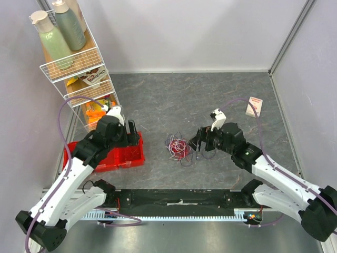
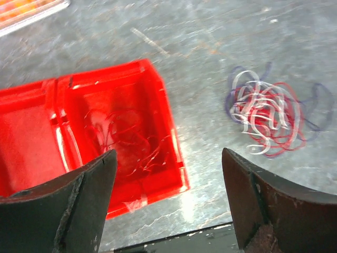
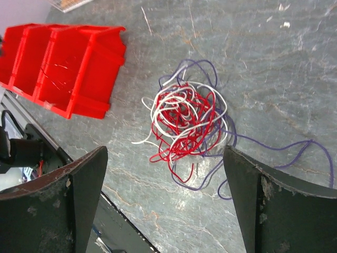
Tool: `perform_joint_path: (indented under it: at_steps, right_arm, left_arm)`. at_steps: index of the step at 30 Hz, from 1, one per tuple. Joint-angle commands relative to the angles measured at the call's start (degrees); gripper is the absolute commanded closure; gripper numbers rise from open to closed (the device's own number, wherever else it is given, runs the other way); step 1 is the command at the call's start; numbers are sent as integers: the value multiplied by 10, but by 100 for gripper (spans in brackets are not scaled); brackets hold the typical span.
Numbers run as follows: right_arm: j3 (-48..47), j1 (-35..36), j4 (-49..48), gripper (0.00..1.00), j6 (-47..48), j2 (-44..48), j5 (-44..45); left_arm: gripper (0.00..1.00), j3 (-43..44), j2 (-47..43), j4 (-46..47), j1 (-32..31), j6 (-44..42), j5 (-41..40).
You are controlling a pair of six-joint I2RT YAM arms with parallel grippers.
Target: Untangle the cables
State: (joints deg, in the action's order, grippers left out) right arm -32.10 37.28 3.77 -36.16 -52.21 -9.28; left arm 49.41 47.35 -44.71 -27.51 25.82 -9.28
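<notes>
Several thin red, white and dark purple cables (image 1: 178, 147) lie knotted in one loose clump on the grey marbled tabletop (image 1: 210, 100), between the two arms, with one purple loop trailing out toward the right arm. The right gripper (image 1: 196, 143) hangs just beside the clump on its right, jaws spread wide and grasping nothing. Left of the clump sits a red plastic bin (image 1: 138, 154) with divided compartments. The left gripper (image 1: 131, 129) hovers over it, jaws likewise released and empty. A few thin red strands (image 2: 126, 137) lie in the compartment nearest the clump.
</notes>
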Motion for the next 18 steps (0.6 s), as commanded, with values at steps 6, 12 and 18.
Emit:
perform_joint_path:
  at_steps: [6,12,18]
  right_arm:
    - [21,3,-57,11,-8,-90,-54]
    - [29,5,-67,25,-19,-116,-38]
    - [54,5,-47,29,-78,-100,66]
  left_arm:
    - [19,19,9,223,-2,-32,290]
    - [31,132,259,235,-78,-16,368]
    - [34,200,415,211,-144,-31,333]
